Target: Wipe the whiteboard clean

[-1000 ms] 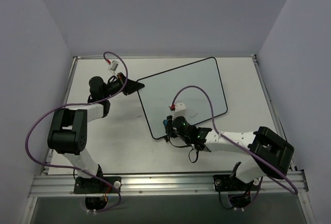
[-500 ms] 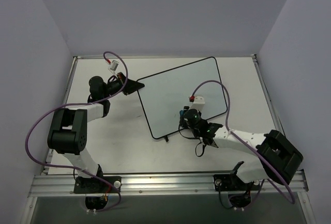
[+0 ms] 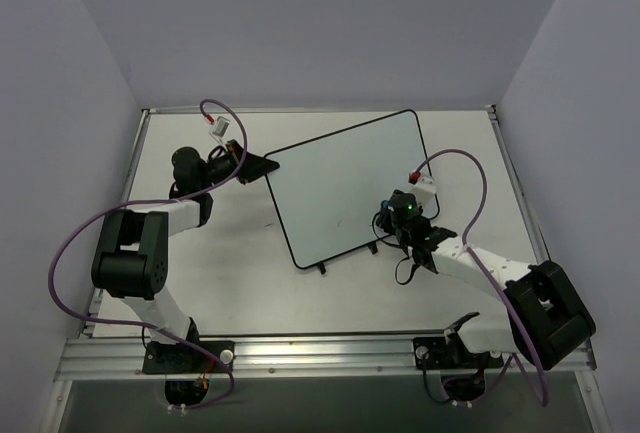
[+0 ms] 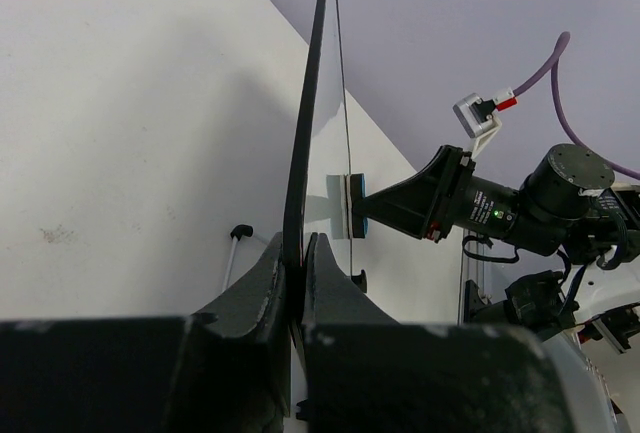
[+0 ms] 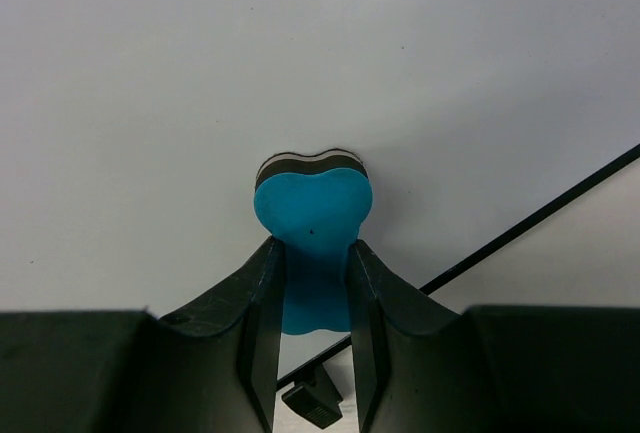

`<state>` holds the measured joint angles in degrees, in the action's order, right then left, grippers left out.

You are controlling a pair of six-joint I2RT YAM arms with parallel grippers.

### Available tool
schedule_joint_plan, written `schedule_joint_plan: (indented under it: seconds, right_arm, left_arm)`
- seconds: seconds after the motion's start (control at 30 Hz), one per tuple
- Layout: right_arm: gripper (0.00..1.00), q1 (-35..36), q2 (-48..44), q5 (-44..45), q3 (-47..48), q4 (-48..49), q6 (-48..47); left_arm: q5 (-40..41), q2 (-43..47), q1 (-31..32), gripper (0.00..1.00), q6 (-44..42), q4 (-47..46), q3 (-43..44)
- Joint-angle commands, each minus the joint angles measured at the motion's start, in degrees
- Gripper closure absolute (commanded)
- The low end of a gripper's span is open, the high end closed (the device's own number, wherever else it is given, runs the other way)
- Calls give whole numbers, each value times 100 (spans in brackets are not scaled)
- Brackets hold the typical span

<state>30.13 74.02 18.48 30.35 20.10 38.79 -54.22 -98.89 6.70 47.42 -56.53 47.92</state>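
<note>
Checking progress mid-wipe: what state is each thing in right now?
whiteboard: one edge clamped, only a few faint specks visible.
eraser: gripped, pad pressed against the whiteboard.
left end effector: shut on the whiteboard's edge.
right end effector: shut on the eraser.

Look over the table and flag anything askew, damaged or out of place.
Only the whiteboard stands out: it sits skewed to the table's edges, clamped near one corner by the left gripper. That looks deliberate, bracing it while the right gripper presses the blue eraser on it. No damage or spill shows.
</note>
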Motion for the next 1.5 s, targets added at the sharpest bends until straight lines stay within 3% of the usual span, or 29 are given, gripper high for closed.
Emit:
schedule_joint_plan:
  seconds: [0.0, 0.17, 0.3, 0.53, 0.63, 0.7, 0.87, 1.23, 1.47]
  right_arm:
    - [100, -113, 69, 226, -248, -270, 418]
    - [100, 54, -54, -414, -714, 756, 306]
    - [100, 853, 174, -390, -601, 1470, -55]
    - [100, 1548, 552, 207, -144, 1085, 269]
    - [100, 1426, 587, 358, -73, 733, 261]
    - [100, 979, 570, 166, -99, 504, 244]
    - [100, 625, 158, -212, -170, 547, -142]
    - [100, 2460, 912, 682, 920, 530, -47]
    - [100, 2534, 984, 1332, 780, 276, 331]
  left_arm:
    - [-493, 133, 51, 98, -1314, -376, -11]
    - [-502, 151, 51, 98, -1305, -385, -2]
    - [-520, 107, 51, 98, -1253, -455, -11]
    - [-537, 89, 51, 98, -1235, -464, -2]
    - [-546, 89, 42, 98, -1226, -481, -11]
    - [-564, 81, 51, 98, -1218, -499, 7]
    - [-581, -16, 51, 98, -1104, -648, 7]
    - [-608, 28, 42, 98, -1129, -570, -2]
    - [-704, 98, 7, 98, -1138, -473, 50]
